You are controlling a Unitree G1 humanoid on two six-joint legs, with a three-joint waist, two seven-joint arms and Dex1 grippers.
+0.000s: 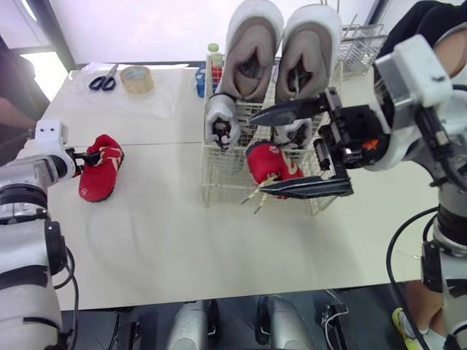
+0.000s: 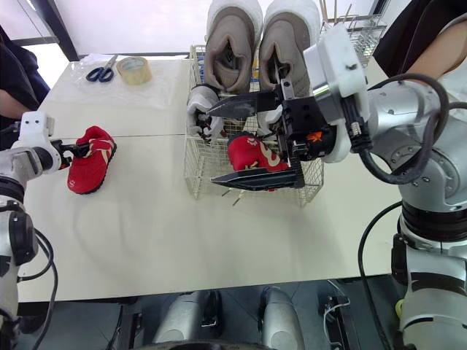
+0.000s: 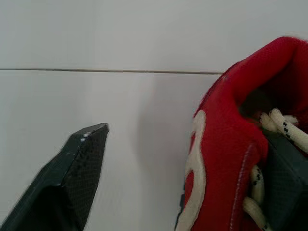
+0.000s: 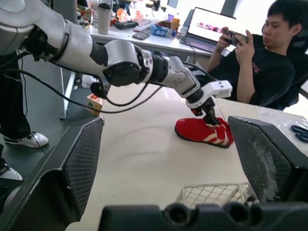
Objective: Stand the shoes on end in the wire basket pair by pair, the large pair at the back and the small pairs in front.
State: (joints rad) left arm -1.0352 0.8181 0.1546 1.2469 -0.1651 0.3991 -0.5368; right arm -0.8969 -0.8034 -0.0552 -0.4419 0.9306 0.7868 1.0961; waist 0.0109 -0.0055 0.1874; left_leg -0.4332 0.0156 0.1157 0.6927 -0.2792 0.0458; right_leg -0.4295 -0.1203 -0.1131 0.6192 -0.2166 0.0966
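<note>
A white wire basket stands mid-table. At its back a large beige pair stands on end. In front of that stand a small grey-and-white pair and one red shoe, laces hanging through the wire. My right gripper hovers over the basket's front, wide open and holding nothing, one finger above the red shoe and one below. The second red shoe lies on the table at the left. My left gripper is open at its collar, one finger inside the shoe and one outside.
Scissors, a tape roll and a bottle lie at the table's back. A second wire basket sits at the back right. A person sits beyond the table's left side, and another stands at the right.
</note>
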